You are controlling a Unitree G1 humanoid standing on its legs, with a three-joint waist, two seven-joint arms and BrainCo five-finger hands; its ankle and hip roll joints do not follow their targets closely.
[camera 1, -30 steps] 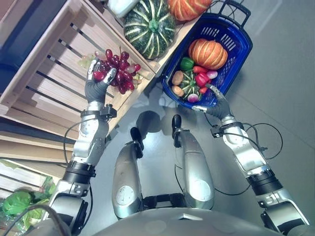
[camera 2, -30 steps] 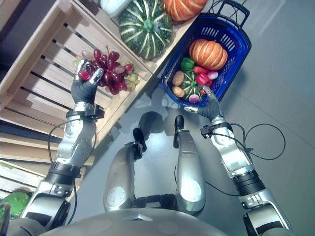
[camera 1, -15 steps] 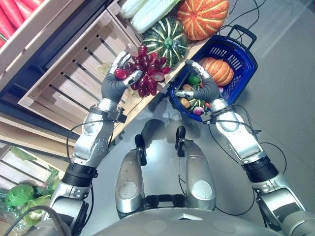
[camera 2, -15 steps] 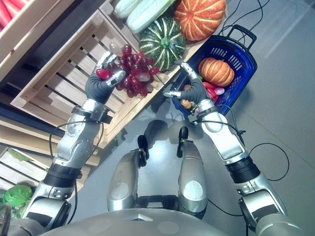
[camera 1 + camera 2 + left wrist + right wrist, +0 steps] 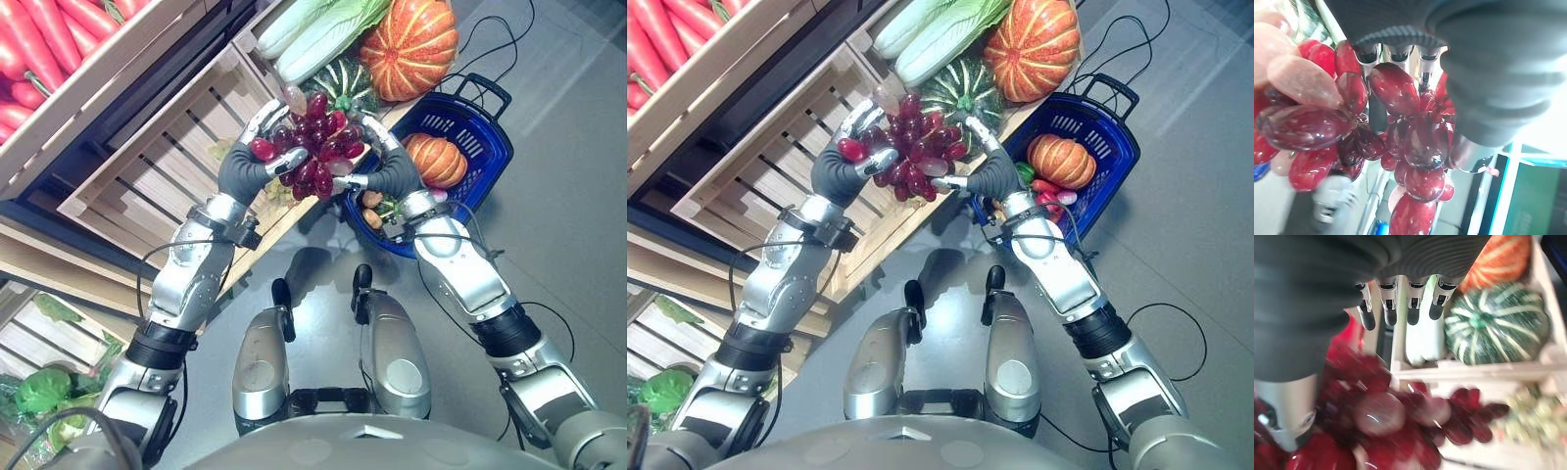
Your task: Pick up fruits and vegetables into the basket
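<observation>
Grapes in left hand, no legible writing.

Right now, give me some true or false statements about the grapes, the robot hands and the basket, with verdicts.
1. The left robot hand holds the red grape bunch. True.
2. The grapes already lie in the blue basket. False: they are held up beside the wooden crate.
3. The right robot hand is at the bunch, fingers open. True.
4. The basket holds nothing. False: a small orange pumpkin and other produce lie inside.
</observation>
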